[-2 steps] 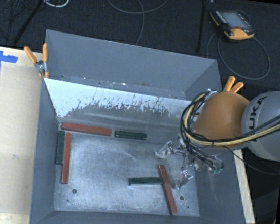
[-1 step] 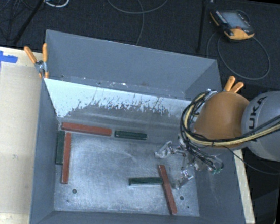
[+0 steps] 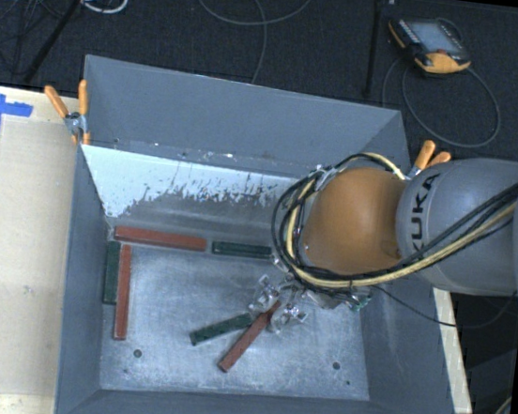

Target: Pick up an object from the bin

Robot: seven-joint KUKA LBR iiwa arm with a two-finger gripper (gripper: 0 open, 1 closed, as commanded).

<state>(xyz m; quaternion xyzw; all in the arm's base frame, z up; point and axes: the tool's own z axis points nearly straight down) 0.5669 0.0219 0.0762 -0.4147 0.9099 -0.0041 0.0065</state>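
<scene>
The grey metal bin [image 3: 214, 404] has sloping walls and a scuffed flat floor with a few flat sticks on it, lying in close pairs, with one pair in the middle.

Nearest lies a red-brown flat wooden stick [image 3: 238, 350], set on a slant, its near end pointing left and its far end rising to the right. Just to its left lies a dark green flat stick [image 3: 216, 330], also slanted but closer to level. The right end of this green one meets the red-brown one about halfway along it, so the two touch or cross there.

The gripper [image 3: 276, 310] is down at the floor, right on the far end of the slanted red-brown stick. Metal parts crowd that spot, and I cannot tell whether the gripper is apart or clamped on the stick.

By the left wall a long red-brown stick [image 3: 122, 297] lies near to far. A dark green strip [image 3: 111, 272] lies just beside it on the left, starting and ending farther back.

Along the foot of the far wall a red-brown bar [image 3: 160, 238] lies left to right, with a short dark green bar [image 3: 242, 249] just beyond its right end in the same line.

Above the gripper sits the rounded orange-brown wrist cover [image 3: 352, 218], ringed by black and yellow cables [image 3: 287, 224]. The grey arm [image 3: 469, 229] comes in from the right over the bin's right rim.
</scene>
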